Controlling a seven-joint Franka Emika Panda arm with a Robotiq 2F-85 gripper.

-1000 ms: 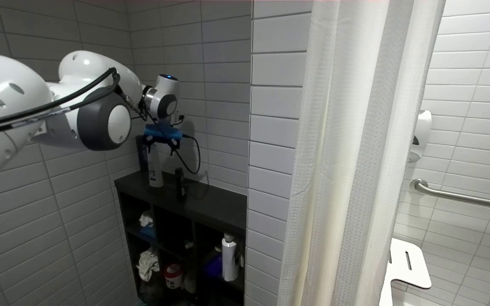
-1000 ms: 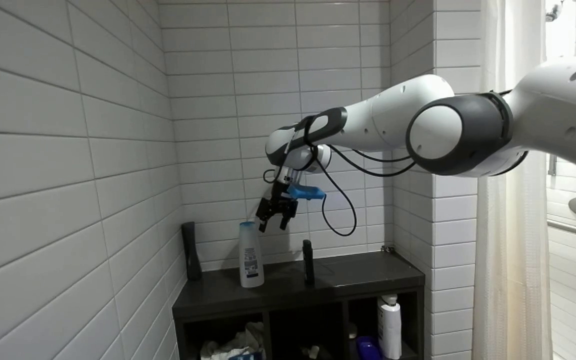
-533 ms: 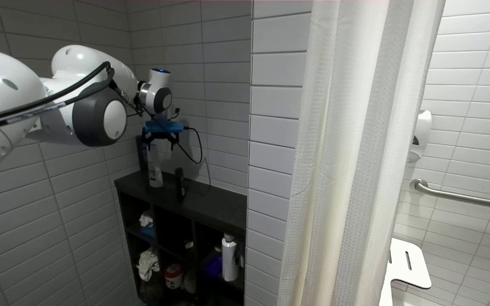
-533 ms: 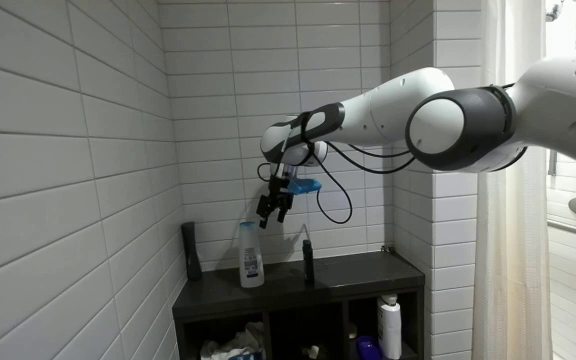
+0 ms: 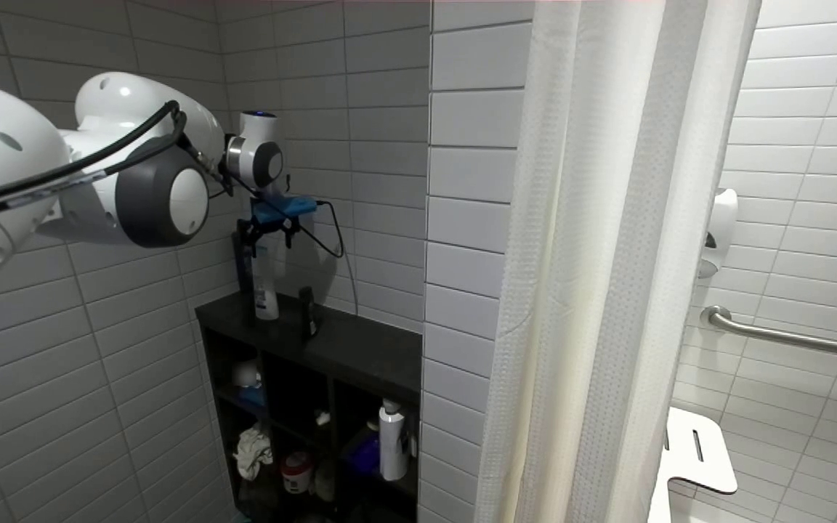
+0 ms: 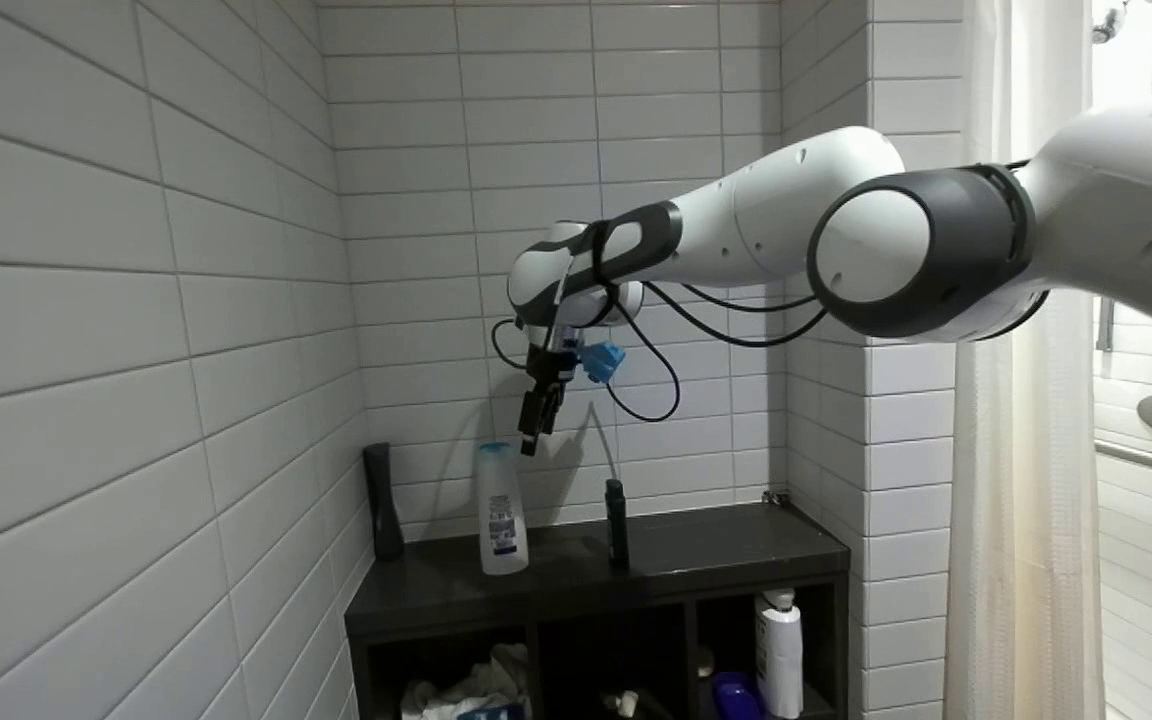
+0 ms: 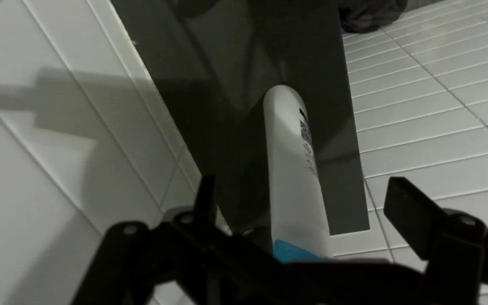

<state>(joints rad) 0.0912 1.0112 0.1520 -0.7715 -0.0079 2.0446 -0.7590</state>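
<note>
Turned and lifted slightly over the past second, its wrist drawn left, the gripper (image 6: pixel 533 445) now shows its fingers nearly edge-on in an exterior view; the items on the dark cabinet (image 6: pixel 736 530) stand where they were. Farthest left, a tall dark bottle (image 6: pixel 383 505) stands upright close to the left wall. To its right, on the left part of the cabinet top and closer to the near edge than to the far wall, stands a white bottle (image 6: pixel 503 515). Fingertips hang just right of its blue cap (image 6: pixel 494 447), apart from it in that view, the jaws spread wide around nothing. Along the top to the right stands a slim black container (image 6: pixel 617 530); at right hangs a pale curtain (image 6: pixel 1026 450).

One finger coming down off line could clip the cap and, given the bottle's tall, narrow build, topple it toward its dark neighbor or over the near edge. Slack cable (image 6: pixel 678 395) might also snag the black container. Smooth and narrowing toward the top, the white bottle carries dark print low on one face, too small to read.
</note>
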